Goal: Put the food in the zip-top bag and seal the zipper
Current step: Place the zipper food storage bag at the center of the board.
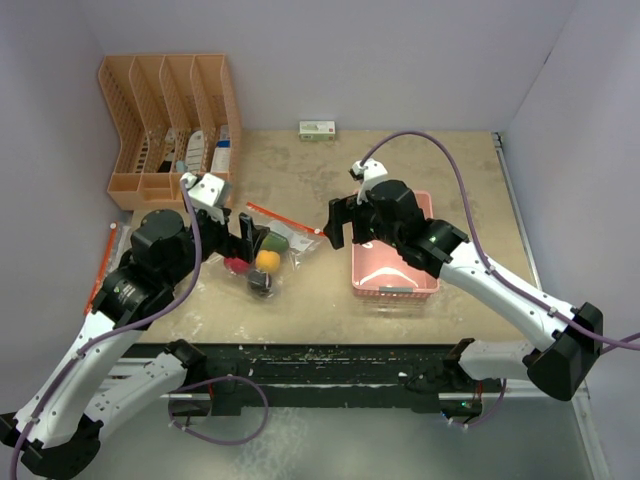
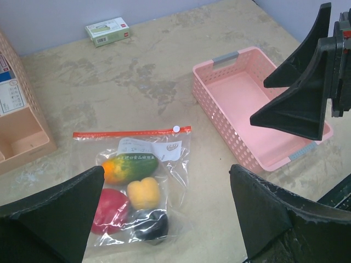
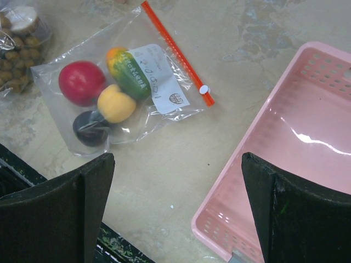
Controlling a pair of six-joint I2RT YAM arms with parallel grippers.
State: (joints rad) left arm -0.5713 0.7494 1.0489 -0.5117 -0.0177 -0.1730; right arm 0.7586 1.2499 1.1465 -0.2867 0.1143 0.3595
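A clear zip-top bag point(image 2: 164, 164) lies flat on the table. It holds a red apple point(image 2: 109, 209), a yellow lemon point(image 2: 143, 193), a green-orange mango point(image 2: 129, 168) and a dark ball point(image 2: 151, 224). Its red zipper strip point(image 2: 131, 132) has the white slider point(image 2: 176, 129) at one end. The bag point(image 3: 159, 93) also shows in the right wrist view. A cluster of tan balls point(image 3: 16, 60) and a brown ball point(image 3: 22, 19) lie under clear plastic beyond the bag's corner. My left gripper point(image 2: 167, 169) is open and empty above the bag. My right gripper point(image 3: 176, 159) is open and empty, between bag and basket.
The pink plastic basket point(image 1: 395, 275) stands empty right of the bag. An orange file organizer point(image 1: 170, 120) fills the back left corner. A small green-white box point(image 1: 317, 129) lies at the back wall. The table's front edge point(image 1: 330, 345) is close to the bag.
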